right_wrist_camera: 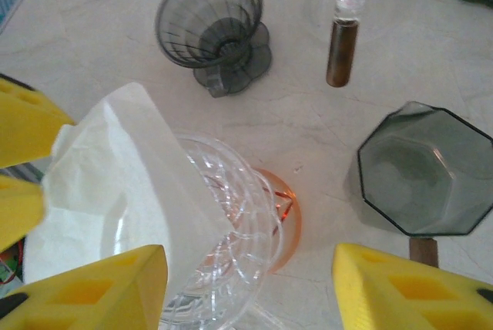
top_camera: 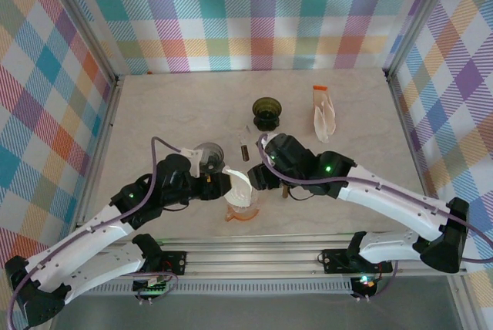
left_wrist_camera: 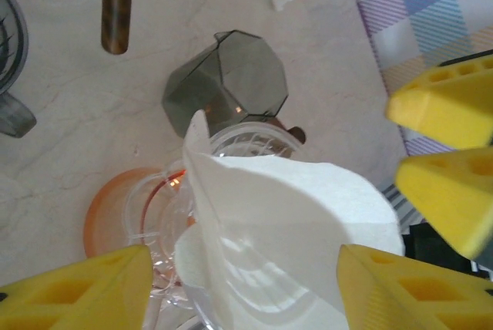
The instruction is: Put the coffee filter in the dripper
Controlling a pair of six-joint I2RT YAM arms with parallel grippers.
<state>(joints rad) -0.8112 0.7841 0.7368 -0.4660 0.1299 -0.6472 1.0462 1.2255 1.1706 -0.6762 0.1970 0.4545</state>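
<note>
Your left tool (left_wrist_camera: 245, 251) straddles the filter (left_wrist_camera: 293, 207), grip unclear; right tool (right_wrist_camera: 248, 249) apart. Next, seat it flush in the dripper (right_wrist_camera: 235, 214).

The coffee filter (top_camera: 240, 186) is only partly in the dripper (top_camera: 243, 210) at near centre, with a faceted vessel (right_wrist_camera: 424, 170) placed just right of it, a second dripper (top_camera: 209, 157) and a vial (top_camera: 246, 149) located behind, and a third dripper (top_camera: 267, 112) and filter pack (top_camera: 324, 112) positioned farthest, right of centre.

Bare tabletop (top_camera: 154, 106) lies open at your far left; a smoky octagonal glass cup (left_wrist_camera: 227, 79) and brown-filled glass vial (left_wrist_camera: 115, 21) stand near the clear glass dripper (right_wrist_camera: 231, 214).
</note>
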